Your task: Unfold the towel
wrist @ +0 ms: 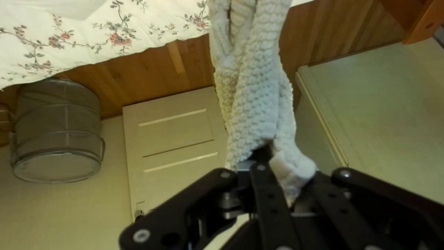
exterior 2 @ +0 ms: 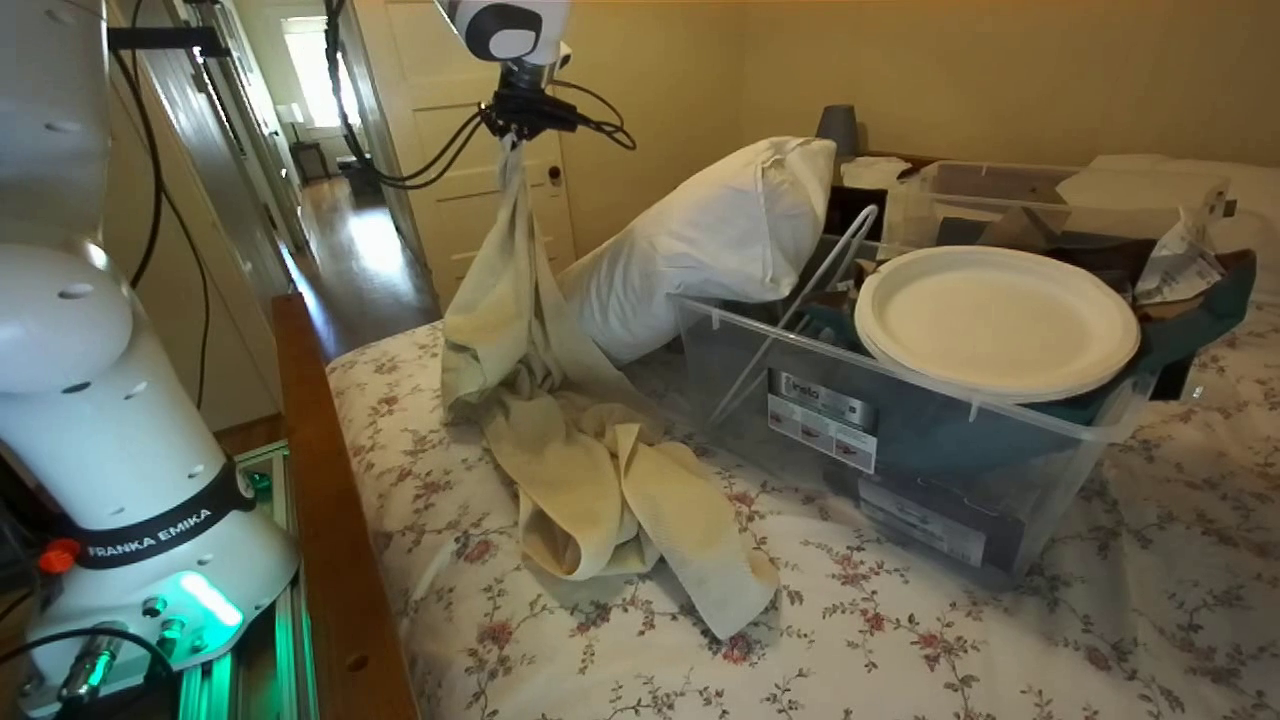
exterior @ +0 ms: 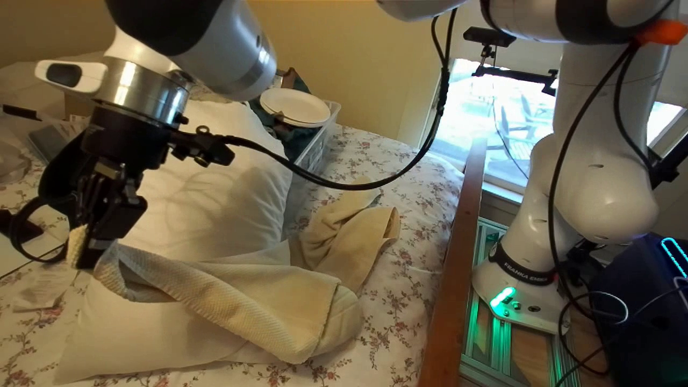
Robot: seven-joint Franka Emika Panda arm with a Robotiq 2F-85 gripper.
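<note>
Both exterior views show white plates [exterior 2: 1000, 320] atop a filled bin [exterior 2: 930, 455], the end effector [exterior 2: 512, 138] gripping the towel [exterior 2: 560, 440].

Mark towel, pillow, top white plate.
Towel [wrist: 256, 93]: in the wrist view, gathered hanging length.
Pillow [exterior 2: 700, 245]: in an exterior view, camera-facing side.
Top white plate [exterior 2: 1000, 318]: in an exterior view, flat centre.

1. Bed [exterior 2: 1000, 640]: floral sheet, a wooden rail [exterior: 453, 290] along one edge.
2. Wall [exterior: 371, 80]: plain yellow, behind the bed's far edge in both exterior views.
3. Window [exterior: 478, 113]: glaring with daylight, beyond the corner at the rail's far end.
4. Door [exterior 2: 455, 220]: pale, panelled, past the far edge in an exterior view.
5. Floor [exterior 2: 340, 290]: wood, glossy; a bright hall window [exterior 2: 308, 70] above.
6. Lamp [exterior 2: 838, 128]: grey.
7. Hamper [wrist: 59, 128]: grey, near a bed edge.
</note>
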